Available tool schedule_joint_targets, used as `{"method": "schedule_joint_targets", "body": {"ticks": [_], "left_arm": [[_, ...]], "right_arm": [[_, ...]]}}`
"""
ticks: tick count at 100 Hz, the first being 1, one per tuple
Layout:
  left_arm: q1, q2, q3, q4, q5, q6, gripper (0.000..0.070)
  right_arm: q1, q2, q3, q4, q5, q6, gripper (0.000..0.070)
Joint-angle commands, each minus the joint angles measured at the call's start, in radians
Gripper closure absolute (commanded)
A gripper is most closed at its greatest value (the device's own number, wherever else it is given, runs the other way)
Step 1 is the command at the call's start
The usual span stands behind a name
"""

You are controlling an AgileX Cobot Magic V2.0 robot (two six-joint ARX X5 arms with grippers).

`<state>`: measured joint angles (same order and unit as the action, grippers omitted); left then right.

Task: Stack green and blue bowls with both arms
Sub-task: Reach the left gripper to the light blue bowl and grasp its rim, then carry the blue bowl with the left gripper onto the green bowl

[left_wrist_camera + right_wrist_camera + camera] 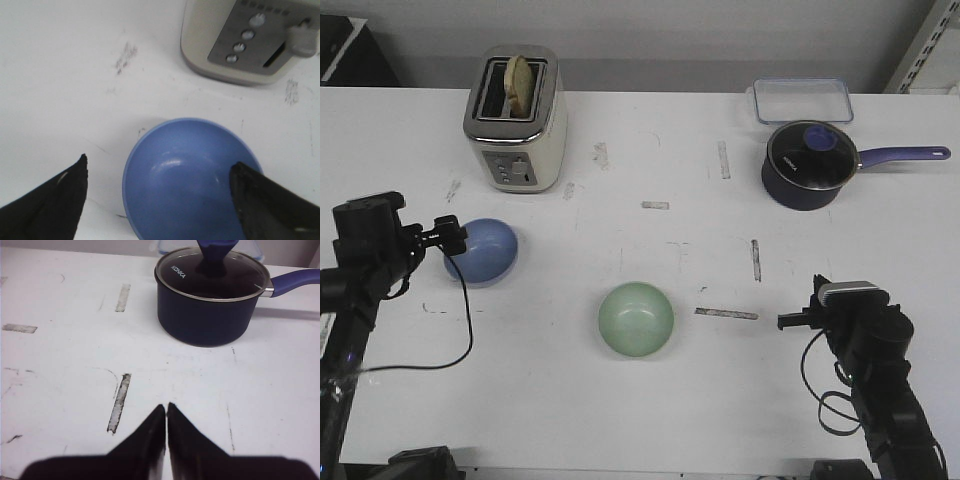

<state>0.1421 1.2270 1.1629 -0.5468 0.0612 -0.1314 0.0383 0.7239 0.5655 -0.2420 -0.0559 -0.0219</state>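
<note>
The blue bowl (485, 250) sits upright on the white table at the left, in front of the toaster. My left gripper (453, 234) is open at its left rim. In the left wrist view the blue bowl (185, 180) lies between the spread fingers (55, 200), one finger over the bowl's inside, the other outside over the table. The green bowl (636, 318) sits upright in the middle front, untouched. My right gripper (788, 321) is shut and empty at the right front, right of the green bowl; its tips (166, 410) meet over bare table.
A cream toaster (515, 118) with bread in a slot stands at the back left, also in the left wrist view (250, 40). A navy saucepan (810, 163) with glass lid and a clear container (802, 100) are at the back right; the saucepan (210, 295) faces my right gripper.
</note>
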Motion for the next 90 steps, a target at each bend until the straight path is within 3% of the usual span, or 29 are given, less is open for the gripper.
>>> {"method": "schedule_joint_targets", "body": {"ticks": [1, 32, 42, 55, 62, 90], "left_arm": [[0.014, 0.079, 0.014, -0.015, 0.058, -0.022, 0.0170], [0.033, 0.312, 0.014, -0.034, 0.069, -0.020, 0.0199], [0.033, 0.339, 0.014, -0.034, 0.069, -0.020, 0.0329], [0.034, 0.341, 0.014, -0.032, 0.069, -0.020, 0.0596], [0.034, 0.338, 0.015, -0.032, 0.069, -0.020, 0.0700], [0.034, 0.330, 0.056, -0.041, 0.070, -0.020, 0.0700]], "right_arm": [[0.002, 0.004, 0.008, 0.009, 0.000, -0.005, 0.0700], [0.002, 0.004, 0.008, 0.002, 0.000, -0.005, 0.0700], [0.002, 0.004, 0.008, 0.002, 0.000, -0.005, 0.0700], [0.002, 0.004, 0.008, 0.000, 0.000, -0.005, 0.0700], [0.002, 0.004, 0.008, -0.005, 0.000, -0.005, 0.0700], [0.002, 0.004, 0.008, -0.017, 0.000, -0.005, 0.0700]]}}
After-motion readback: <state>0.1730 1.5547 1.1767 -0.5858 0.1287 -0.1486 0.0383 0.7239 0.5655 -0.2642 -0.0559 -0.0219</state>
